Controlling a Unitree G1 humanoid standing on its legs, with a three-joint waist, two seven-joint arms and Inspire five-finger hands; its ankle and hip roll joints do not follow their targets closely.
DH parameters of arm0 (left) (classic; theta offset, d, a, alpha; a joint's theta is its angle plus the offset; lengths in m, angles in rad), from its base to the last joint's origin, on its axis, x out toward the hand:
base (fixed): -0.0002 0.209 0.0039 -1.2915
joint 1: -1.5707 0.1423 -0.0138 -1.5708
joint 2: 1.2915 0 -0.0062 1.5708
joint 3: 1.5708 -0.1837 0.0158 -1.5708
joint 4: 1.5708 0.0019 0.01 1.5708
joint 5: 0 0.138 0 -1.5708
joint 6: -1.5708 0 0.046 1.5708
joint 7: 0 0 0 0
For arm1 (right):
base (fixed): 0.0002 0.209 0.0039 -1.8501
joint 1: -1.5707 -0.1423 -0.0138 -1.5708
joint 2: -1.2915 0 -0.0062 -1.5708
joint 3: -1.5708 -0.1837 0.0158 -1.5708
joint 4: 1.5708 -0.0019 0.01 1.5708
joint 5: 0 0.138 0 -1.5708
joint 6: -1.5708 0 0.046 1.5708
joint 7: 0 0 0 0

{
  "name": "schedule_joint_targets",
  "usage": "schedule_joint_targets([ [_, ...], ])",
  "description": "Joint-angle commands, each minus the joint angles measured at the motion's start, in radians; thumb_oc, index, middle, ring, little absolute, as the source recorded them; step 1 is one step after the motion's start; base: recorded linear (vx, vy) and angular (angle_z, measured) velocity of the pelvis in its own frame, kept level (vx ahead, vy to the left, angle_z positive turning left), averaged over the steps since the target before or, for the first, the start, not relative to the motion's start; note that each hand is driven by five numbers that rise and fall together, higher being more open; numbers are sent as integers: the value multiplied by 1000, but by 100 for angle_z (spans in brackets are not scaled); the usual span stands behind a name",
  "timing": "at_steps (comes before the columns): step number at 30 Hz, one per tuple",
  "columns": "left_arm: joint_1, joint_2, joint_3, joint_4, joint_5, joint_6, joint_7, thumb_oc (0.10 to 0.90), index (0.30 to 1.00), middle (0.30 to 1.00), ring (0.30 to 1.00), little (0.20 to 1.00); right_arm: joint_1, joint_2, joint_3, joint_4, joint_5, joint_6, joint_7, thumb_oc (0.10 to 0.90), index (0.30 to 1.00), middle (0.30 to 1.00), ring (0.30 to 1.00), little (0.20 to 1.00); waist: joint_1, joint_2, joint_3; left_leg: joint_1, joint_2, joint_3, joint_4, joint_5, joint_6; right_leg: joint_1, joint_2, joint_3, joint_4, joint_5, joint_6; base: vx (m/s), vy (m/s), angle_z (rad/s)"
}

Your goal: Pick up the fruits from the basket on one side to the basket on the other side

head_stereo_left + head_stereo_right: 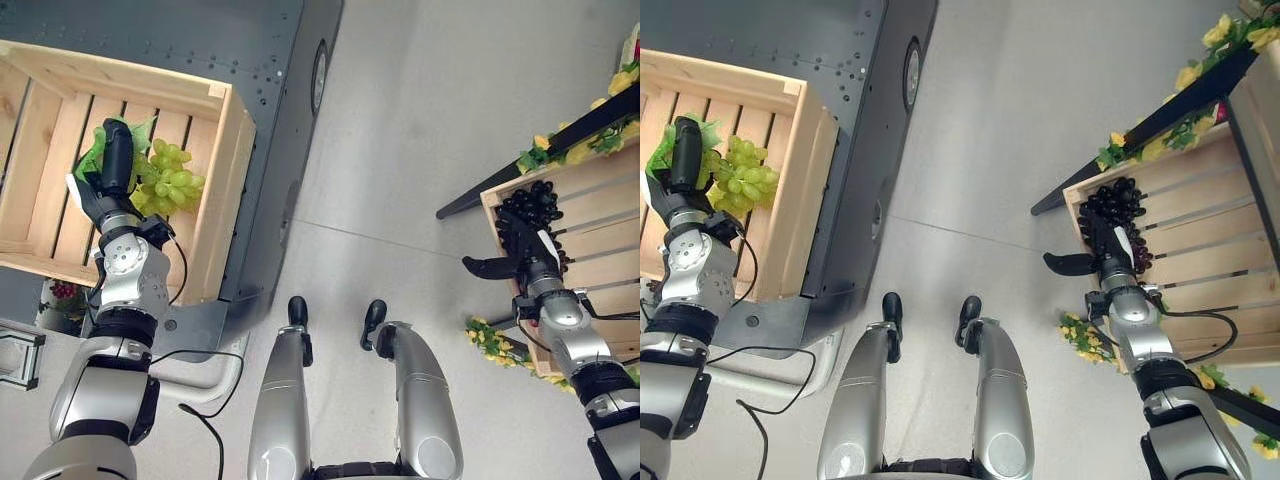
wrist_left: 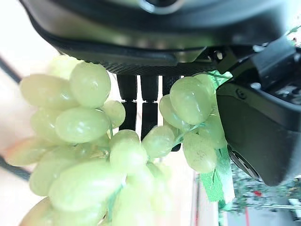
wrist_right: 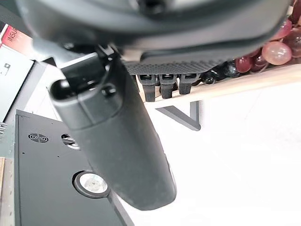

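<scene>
A bunch of green grapes [image 1: 170, 180] is held up in the wooden crate [image 1: 228, 170] on my left, next to a green leaf. My left hand [image 1: 112, 160] reaches into that crate and grips the bunch. In the left wrist view the grapes [image 2: 89, 127] hang in front of the palm between curled fingers [image 2: 149, 103] and the thumb, and the hand is closed. On my right, a bunch of dark grapes [image 1: 535, 205] rests in a second wooden crate [image 1: 600, 195]. My right hand [image 1: 520, 250] lies at its near edge, fingers stretched over the grapes, thumb spread wide, open.
A dark grey metal platform [image 1: 270, 60] carries the left crate. Yellow flowers with leaves [image 1: 590, 140] trail along a black bar above the right crate, and more [image 1: 490, 340] lie below it. Bare grey floor [image 1: 430, 120] separates the two crates.
</scene>
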Motion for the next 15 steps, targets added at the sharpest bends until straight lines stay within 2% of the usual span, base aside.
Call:
schedule_joint_targets([
  [1, -43, 68, 99, -135, 46, -214, 42, 400, 300, 300, 300, 300, 18, 109, 67, -204, -38, -86, 82, 800, 900, 900, 900, 900, 10, 37, -13, 115, -80, 89, -10, -96, 84, 83, 11, 88, -46, 19, 37, 32, -37, -1],
  [9, -56, 132, 107, -235, 238, -245, 114, 400, 300, 300, 300, 300, 92, 129, 61, -256, -71, -115, 86, 800, 900, 900, 900, 900, 12, 45, -13, 219, -90, 80, -37, -102, 88, 191, 10, 91, -77, 10, 33, 13, -44, 1],
  [15, -72, 159, 97, -255, 249, -227, 104, 400, 300, 300, 300, 300, 120, 139, 59, -260, -70, -121, 94, 800, 900, 900, 900, 900, 7, 49, -21, 296, -94, 74, -62, -104, 87, 272, 11, 93, -107, 5, 31, 12, -38, 0],
])
